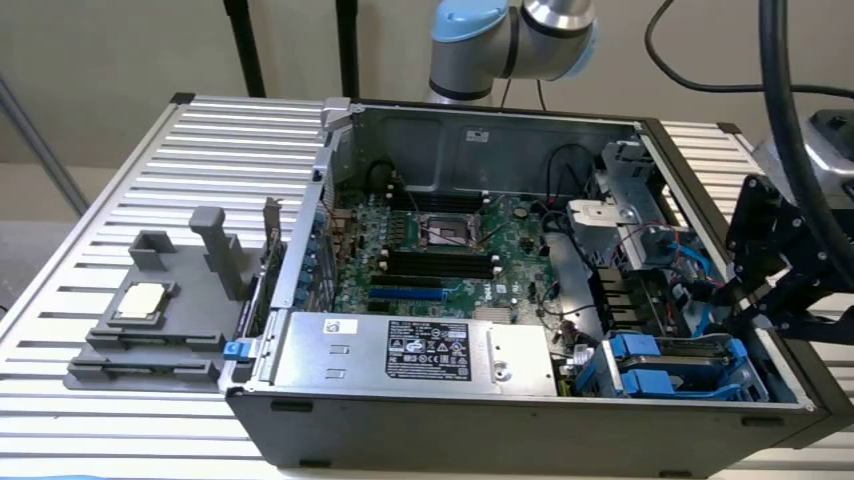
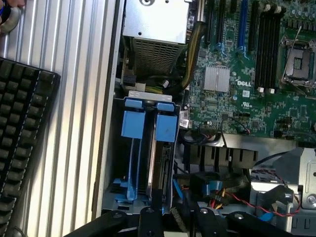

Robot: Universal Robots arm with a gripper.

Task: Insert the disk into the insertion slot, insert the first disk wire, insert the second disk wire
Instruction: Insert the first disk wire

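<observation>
Pincer (image 2: 174,219) hangs low over the insertion slot (image 1: 681,368), by the case's end. Can't tell its grip. Disk (image 2: 163,168) looks seated between the blue rails. Risk: loose red wires (image 2: 240,197) just beyond could snag, and a skewed plug would jam.

An open tower computer case (image 1: 534,430) lay on a ribbed aluminium table (image 1: 147,160). Inside it, a green motherboard (image 1: 461,285) with an empty CPU socket (image 1: 445,229) sat beside a silver power-supply box (image 1: 414,350). On the exterior view's left, a grey fixture (image 1: 147,358) carried a processor chip (image 1: 140,303).
</observation>
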